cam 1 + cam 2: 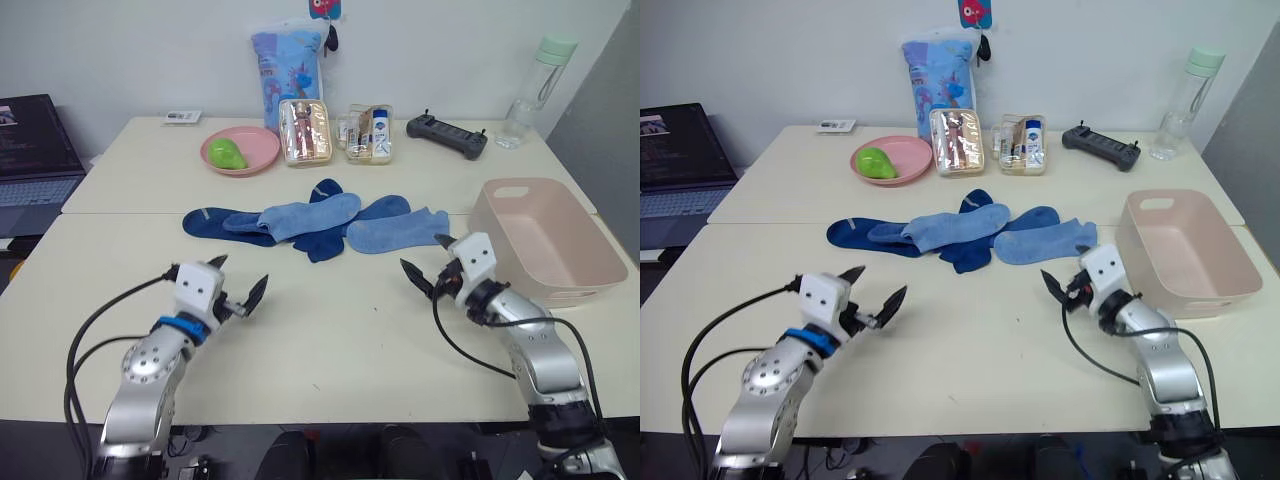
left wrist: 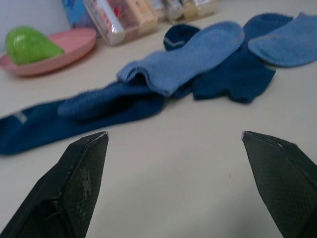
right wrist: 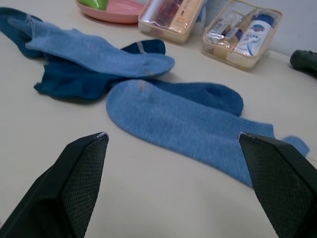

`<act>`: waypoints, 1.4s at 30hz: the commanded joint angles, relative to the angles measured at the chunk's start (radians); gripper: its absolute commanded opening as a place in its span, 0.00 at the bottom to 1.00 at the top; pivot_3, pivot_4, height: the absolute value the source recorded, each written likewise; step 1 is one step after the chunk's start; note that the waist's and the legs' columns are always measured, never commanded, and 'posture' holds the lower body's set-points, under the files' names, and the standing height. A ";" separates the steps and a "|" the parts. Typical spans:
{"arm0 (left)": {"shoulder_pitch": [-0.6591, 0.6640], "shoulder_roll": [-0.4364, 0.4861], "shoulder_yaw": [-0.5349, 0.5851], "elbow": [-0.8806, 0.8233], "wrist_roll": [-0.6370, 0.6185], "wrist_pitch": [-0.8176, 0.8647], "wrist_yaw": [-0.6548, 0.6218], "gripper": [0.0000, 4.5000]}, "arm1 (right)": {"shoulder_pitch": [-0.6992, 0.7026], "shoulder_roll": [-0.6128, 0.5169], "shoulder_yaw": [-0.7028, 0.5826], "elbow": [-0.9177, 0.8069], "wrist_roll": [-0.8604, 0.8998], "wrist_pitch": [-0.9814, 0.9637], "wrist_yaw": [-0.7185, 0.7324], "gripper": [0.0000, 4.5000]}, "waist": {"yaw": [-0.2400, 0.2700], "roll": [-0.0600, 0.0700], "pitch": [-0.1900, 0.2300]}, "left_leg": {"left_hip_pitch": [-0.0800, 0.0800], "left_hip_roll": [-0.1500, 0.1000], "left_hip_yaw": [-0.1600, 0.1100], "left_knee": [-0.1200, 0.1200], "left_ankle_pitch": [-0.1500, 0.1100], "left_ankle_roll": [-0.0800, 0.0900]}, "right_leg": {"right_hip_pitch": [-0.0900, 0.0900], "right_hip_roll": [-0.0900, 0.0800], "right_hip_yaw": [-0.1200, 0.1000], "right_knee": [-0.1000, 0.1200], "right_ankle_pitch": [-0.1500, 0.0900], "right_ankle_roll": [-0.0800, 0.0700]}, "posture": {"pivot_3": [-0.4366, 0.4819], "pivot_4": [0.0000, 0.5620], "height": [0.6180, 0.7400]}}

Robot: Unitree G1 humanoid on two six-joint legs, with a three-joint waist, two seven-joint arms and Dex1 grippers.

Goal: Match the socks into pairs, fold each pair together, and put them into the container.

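Bare table [image 1: 330,330] separates our spread left gripper [image 1: 236,289] and spread right gripper [image 1: 424,265] from the socks [image 1: 318,222]; the container [image 1: 545,240] sits at the edge.

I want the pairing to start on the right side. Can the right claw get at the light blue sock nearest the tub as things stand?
Probably yes. The right claw is open and faces the light blue sock across bare table, with nothing lying between them.

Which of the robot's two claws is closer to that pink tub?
The right gripper. It hovers open just beside the pink tub, by its near corner. The left gripper, also open, sits far across the table, with the socks lying beyond both.
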 commanded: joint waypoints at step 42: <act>-0.509 0.041 -0.242 0.665 0.400 -0.351 0.115 0.01 | -0.017 0.034 0.066 -0.114 0.018 0.055 -0.034 1.00 | 0.001 0.000 0.000 | -0.003 0.000 0.001 0.000 0.000 0.000 | -0.003 0.000 0.000 0.000 0.000 0.000 | 0.48 0.27 1.00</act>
